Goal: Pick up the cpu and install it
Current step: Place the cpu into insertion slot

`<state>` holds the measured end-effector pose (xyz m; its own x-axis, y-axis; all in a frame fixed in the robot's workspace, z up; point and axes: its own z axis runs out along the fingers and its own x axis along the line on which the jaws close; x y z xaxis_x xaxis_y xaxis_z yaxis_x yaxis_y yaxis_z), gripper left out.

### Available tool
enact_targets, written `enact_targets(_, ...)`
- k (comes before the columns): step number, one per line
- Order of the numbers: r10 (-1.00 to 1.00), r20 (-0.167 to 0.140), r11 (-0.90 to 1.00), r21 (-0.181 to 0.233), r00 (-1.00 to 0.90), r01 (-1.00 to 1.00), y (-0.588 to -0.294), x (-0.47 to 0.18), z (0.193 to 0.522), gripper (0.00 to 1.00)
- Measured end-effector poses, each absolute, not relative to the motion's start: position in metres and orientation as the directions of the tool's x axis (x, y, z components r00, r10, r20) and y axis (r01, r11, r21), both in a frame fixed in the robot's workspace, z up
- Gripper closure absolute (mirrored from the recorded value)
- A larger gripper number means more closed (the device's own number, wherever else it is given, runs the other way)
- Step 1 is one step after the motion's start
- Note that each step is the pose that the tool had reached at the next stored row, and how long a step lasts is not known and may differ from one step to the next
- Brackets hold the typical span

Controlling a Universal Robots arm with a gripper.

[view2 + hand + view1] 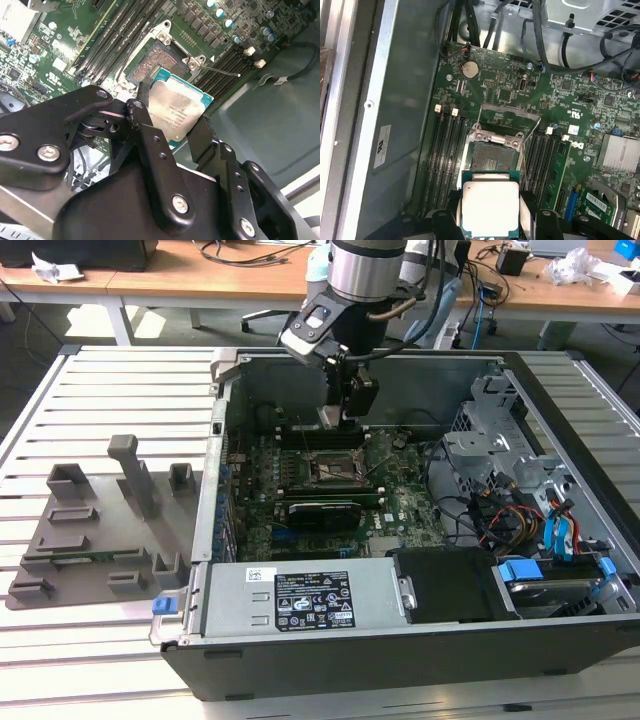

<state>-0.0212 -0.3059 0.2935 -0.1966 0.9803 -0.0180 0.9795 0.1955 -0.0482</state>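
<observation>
Working the arm remotely, I have the gripper [349, 408] hanging inside the open computer case [300, 665], which lies on its side on a slatted table [100, 390]. Its two black fingers [155, 145] are clamped on opposite edges of the cpu [175, 112]. In both wrist views the chip sits flat between the pads, silvery lid facing the cameras and the green rim of its board showing around it. I judge the edge hold to be deliberate, since it leaves the contact face underneath untouched and the chip level. The cpu [491, 207] is in the air, clear of the motherboard [400, 502], above the socket [492, 157] and not yet in it. The socket stands uncovered in the first wrist view, its contact field exposed and its thin retention levers [534, 131] swung up and out of the way, so I take it to be ready to receive the chip. Banks of memory slots [445, 150] run along both sides of the socket, and the fingers grip across the slots' direction rather than along it. In the exterior view the arm descends from the far side of the case, near the case's middle. A grey fixture tray [90, 530] sits on the table at the exterior view's left, well apart from the case. I read the work as partway done, with the chip picked up and carried into the case but not seated.
</observation>
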Motion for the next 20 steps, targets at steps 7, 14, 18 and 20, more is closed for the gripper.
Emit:
enact_targets(7,0.990,-0.019,0.138,-0.048,-0.139,0.989,-0.3059,-0.0212,0.2935,0.45)
enact_targets(14,0.997,-0.019,0.080,-0.048,-0.081,0.996,-0.3059,-0.0212,0.2935,0.45)
enact_targets(18,0.999,-0.020,0.047,-0.048,-0.048,0.998,-0.3059,-0.0212,0.2935,0.45)
enact_targets(20,0.999,-0.020,0.033,-0.048,-0.034,0.998,-0.3059,-0.0212,0.2935,0.45)
